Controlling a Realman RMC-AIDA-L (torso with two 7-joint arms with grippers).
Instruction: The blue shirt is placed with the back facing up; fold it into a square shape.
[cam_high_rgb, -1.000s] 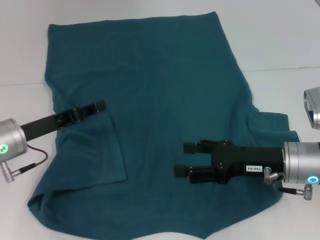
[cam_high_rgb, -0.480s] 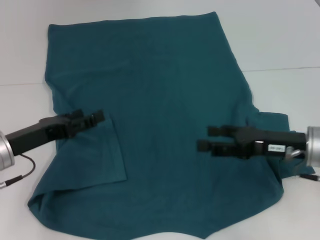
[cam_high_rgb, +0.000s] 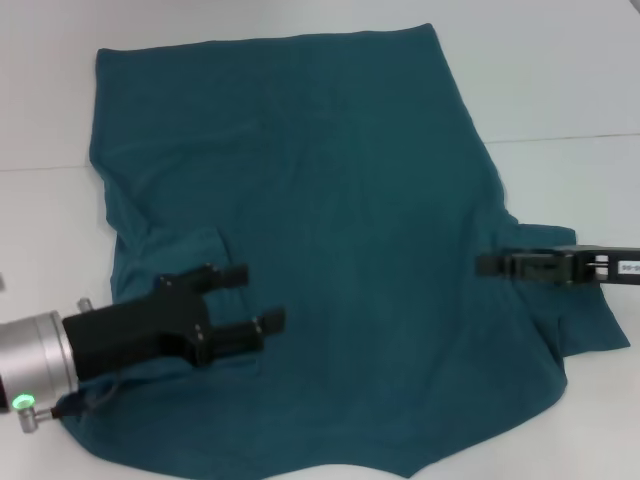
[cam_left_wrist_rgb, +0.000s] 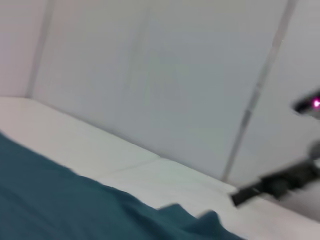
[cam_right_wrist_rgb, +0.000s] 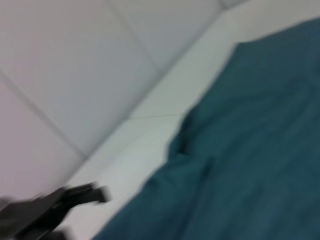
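Blue shirt (cam_high_rgb: 330, 230) is spread plain side up across a white table (cam_high_rgb: 560, 80), filling most of the head view; far hem edge is roughly straight, near edge is rumpled and curved. A left-side portion is seen folded inward over the body, its edge visible just far of the left gripper. A sleeve-like flap is bunched at the right edge, under the right arm. Left gripper (cam_high_rgb: 256, 297) is held over the near-left part of the shirt, pointing right, with its two black fingers (cam_high_rgb: 222, 274) spread apart and nothing held between them; whether the fabric is touched cannot be told. Right gripper (cam_high_rgb: 487, 265) is positioned over the shirt's right edge, seen edge-on as a thin black bar pointing left; its state cannot be told. In the left wrist view, teal cloth (cam_left_wrist_rgb: 75, 210) is seen against white surface, the other arm's gripper farther off. In the right wrist view, cloth (cam_right_wrist_rgb: 250, 150) is likewise shown.
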